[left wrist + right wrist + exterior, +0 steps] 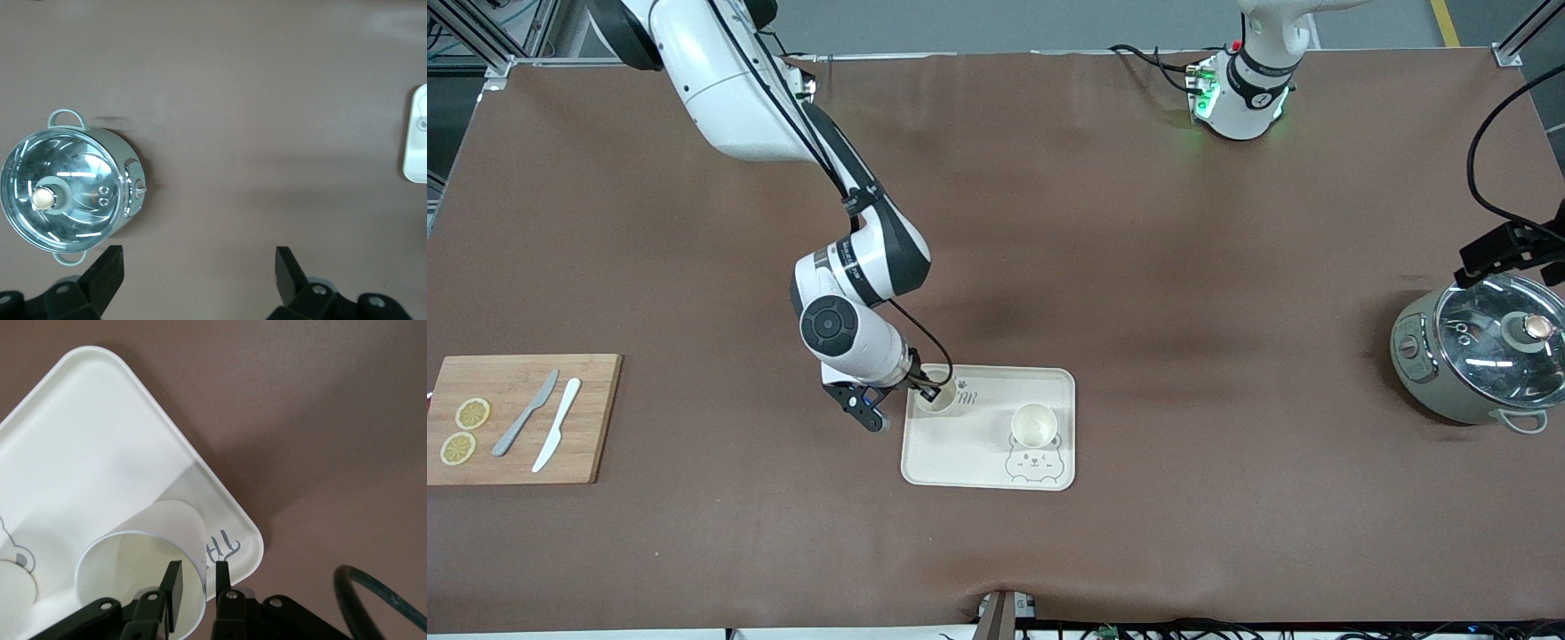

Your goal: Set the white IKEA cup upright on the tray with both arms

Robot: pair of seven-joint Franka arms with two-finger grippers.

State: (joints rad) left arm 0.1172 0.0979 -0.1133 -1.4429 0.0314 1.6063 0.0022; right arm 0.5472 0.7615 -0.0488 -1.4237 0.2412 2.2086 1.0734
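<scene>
The cream tray (978, 449) with the bear drawing lies in the middle of the table. Two white cups stand upright on it. One cup (1034, 425) is beside the bear's head. The other cup (935, 399) is at the tray corner toward the right arm's end, by the lettering. My right gripper (930, 391) is at this cup (143, 553) on the tray (87, 453). One finger is inside the rim and one outside, narrowly parted, with small gaps on both sides of the wall (199, 570). My left gripper (1516, 258) moves open and empty high above the table, the pot off to the left in its wrist view (200, 267).
A grey pot with a glass lid (1476, 356) stands at the left arm's end (67, 193). A wooden cutting board (596, 418) with two knives and two lemon slices lies at the right arm's end. The tray's edge shows in the left wrist view (417, 133).
</scene>
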